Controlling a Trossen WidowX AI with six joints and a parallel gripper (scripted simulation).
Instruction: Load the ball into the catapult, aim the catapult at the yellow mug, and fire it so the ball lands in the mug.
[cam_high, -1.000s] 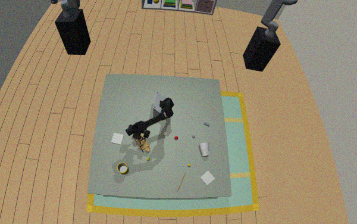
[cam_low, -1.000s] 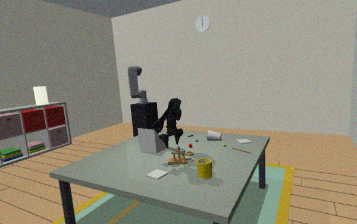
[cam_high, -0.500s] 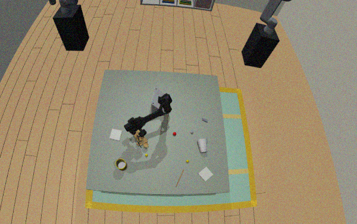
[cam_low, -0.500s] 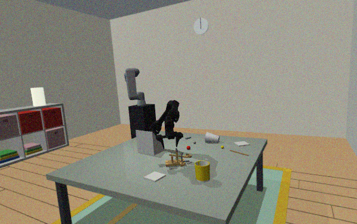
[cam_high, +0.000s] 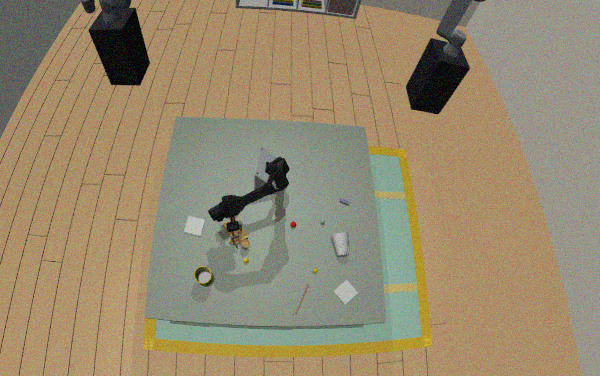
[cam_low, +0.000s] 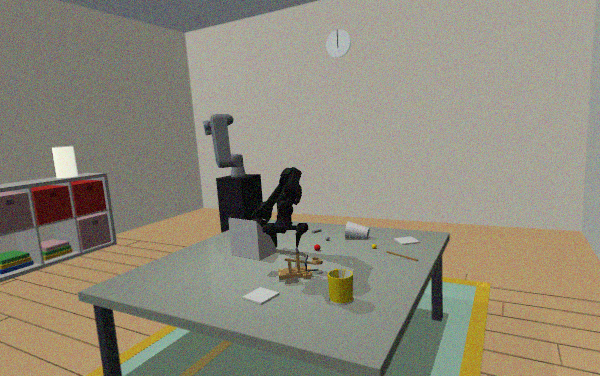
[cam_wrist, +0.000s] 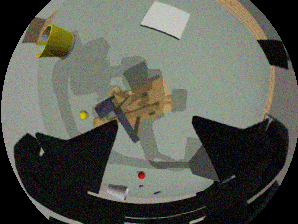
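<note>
The wooden catapult (cam_high: 239, 236) (cam_low: 295, 272) (cam_wrist: 150, 102) stands on the table, with a dark bar across it; its spoon end shows no ball. The yellow mug (cam_high: 203, 276) (cam_low: 340, 287) (cam_wrist: 57, 41) stands upright beyond it. A red ball (cam_high: 293, 224) (cam_low: 317, 247) (cam_wrist: 141, 175) lies on the table on the opposite side from the white card. One yellow ball (cam_high: 246, 260) (cam_wrist: 83, 115) lies near the spoon end; another yellow ball (cam_high: 315, 270) (cam_low: 374, 246) lies farther off. My gripper (cam_low: 286, 247) (cam_wrist: 156, 121) is open and empty, pointing down above the catapult.
A white card (cam_high: 194, 226) (cam_low: 260, 295) (cam_wrist: 166, 20) lies near the catapult. A grey wedge-shaped block (cam_low: 245, 240) stands by the arm. A white cup (cam_high: 340, 244) (cam_low: 357, 231) (cam_wrist: 118, 191) lies on its side, with a thin stick (cam_high: 302, 300) (cam_low: 402, 256) and a small grey ball (cam_high: 322, 223) farther off.
</note>
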